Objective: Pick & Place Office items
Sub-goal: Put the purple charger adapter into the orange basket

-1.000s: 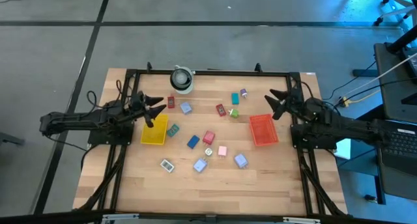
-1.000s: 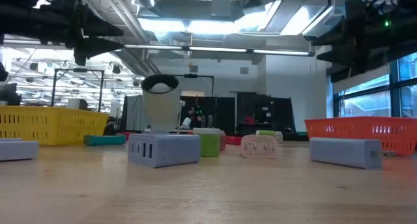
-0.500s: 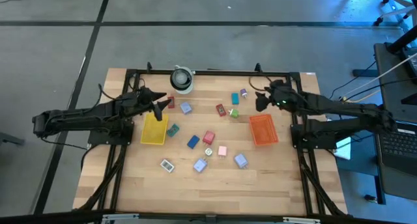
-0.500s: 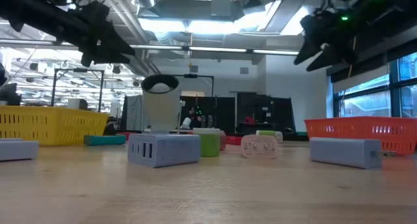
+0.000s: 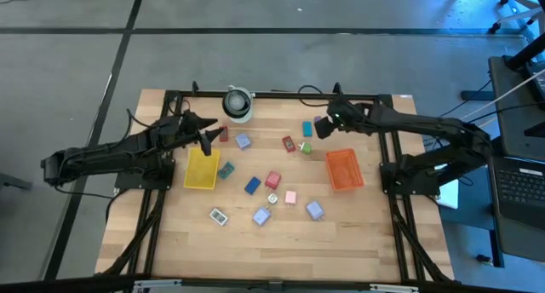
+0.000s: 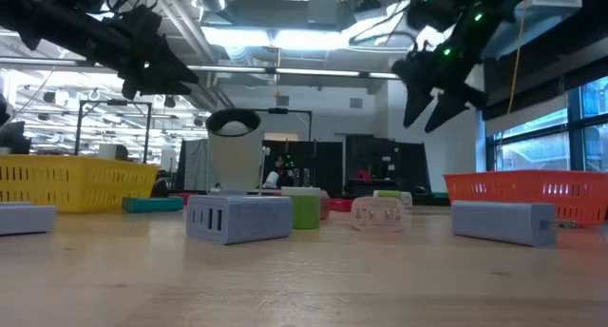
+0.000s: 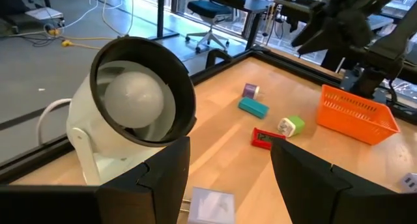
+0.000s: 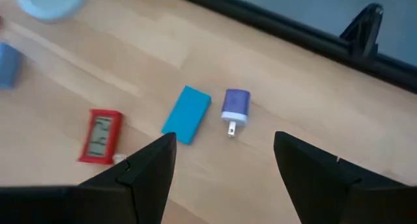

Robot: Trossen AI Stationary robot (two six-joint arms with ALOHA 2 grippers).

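Note:
Small stationery pieces lie scattered on the wooden table between the yellow tray (image 5: 202, 169) and the orange-red tray (image 5: 343, 169). My right gripper (image 5: 321, 125) hangs open above the teal block (image 8: 187, 114) and the purple-and-white plug piece (image 8: 236, 103), both lying flat; a red piece (image 8: 101, 136) lies near them. My left gripper (image 5: 209, 140) is open in the air beyond the yellow tray's far edge, near a red piece (image 5: 223, 134). A lavender block (image 7: 208, 204) shows between its fingers, below them.
The round grey-white cylinder (image 5: 238, 104) stands at the far edge, close in front of my left gripper (image 7: 229, 159). More pieces, blue (image 5: 252, 185), pink (image 5: 290, 197), white (image 5: 219, 215) and lavender (image 5: 314, 209), lie toward the near side. A black frame borders the table.
My right gripper has swung from beside the orange-red tray toward the table's left and far edge and come lower, ending over the teal and purple pieces. My left gripper has moved from above the yellow tray toward the far edge, then almost stopped. No piece has moved.

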